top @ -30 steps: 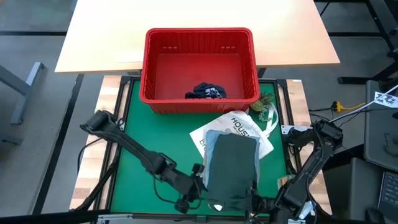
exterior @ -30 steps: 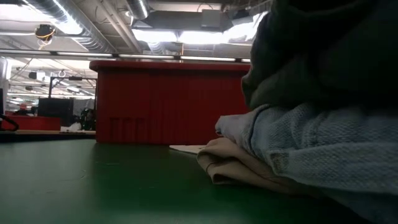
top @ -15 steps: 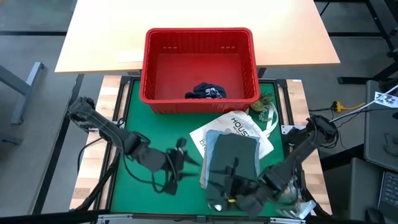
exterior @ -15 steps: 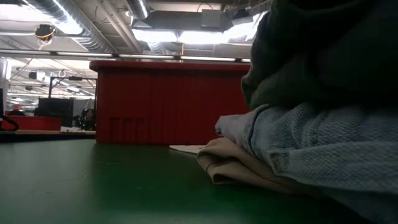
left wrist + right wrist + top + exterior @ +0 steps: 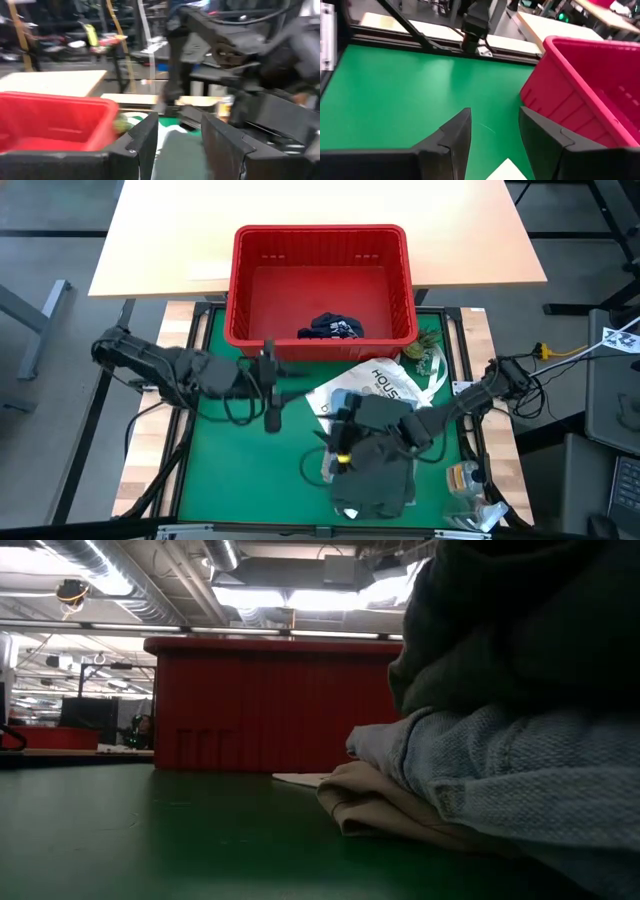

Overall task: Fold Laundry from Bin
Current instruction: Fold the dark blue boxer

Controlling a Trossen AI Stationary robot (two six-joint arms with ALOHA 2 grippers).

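olive laundry [image 5: 378, 450] under right gripper [image 5: 340, 442]

The red bin [image 5: 322, 285] sits upright at upper centre of the high view, rectangular with a thick rim and slotted walls. Inside it, against the near wall, lies a crumpled navy garment with white lettering [image 5: 331, 329]. Below and right of the bin, a folded stack rests on the green surface: a dark olive-green garment [image 5: 378, 465] on top, a light blue one [image 5: 520, 790] beneath, a beige one [image 5: 385, 808] at the bottom.
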